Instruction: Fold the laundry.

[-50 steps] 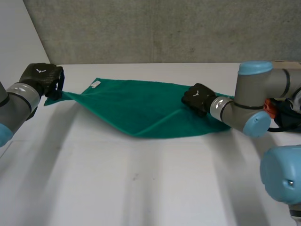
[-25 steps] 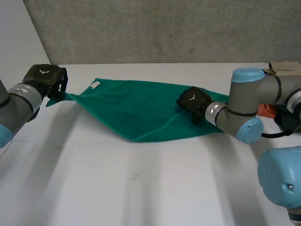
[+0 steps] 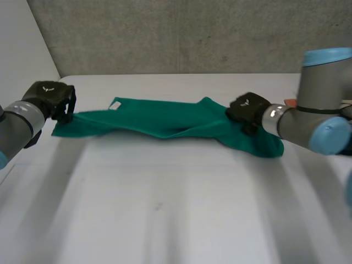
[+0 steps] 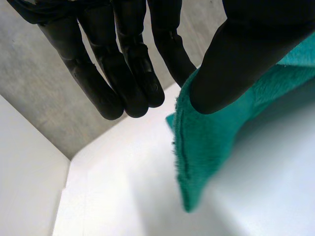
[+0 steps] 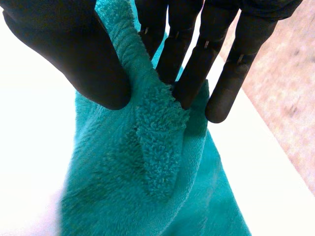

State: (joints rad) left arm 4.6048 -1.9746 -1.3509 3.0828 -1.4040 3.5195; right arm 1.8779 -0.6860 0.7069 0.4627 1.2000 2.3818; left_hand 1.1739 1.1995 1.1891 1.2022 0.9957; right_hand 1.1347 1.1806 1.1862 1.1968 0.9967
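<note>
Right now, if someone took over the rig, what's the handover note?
Left robot hand: pinches the near-side end of the towel, thumb against fingers.
Right robot hand: pinches the opposite end.
The towel is stretched between them across the far part of the table, bunched lengthwise, with its tag near the left robot hand.
Done: both ends gripped.
Left: no neat fold yet; spread it flat, then fold.
</note>
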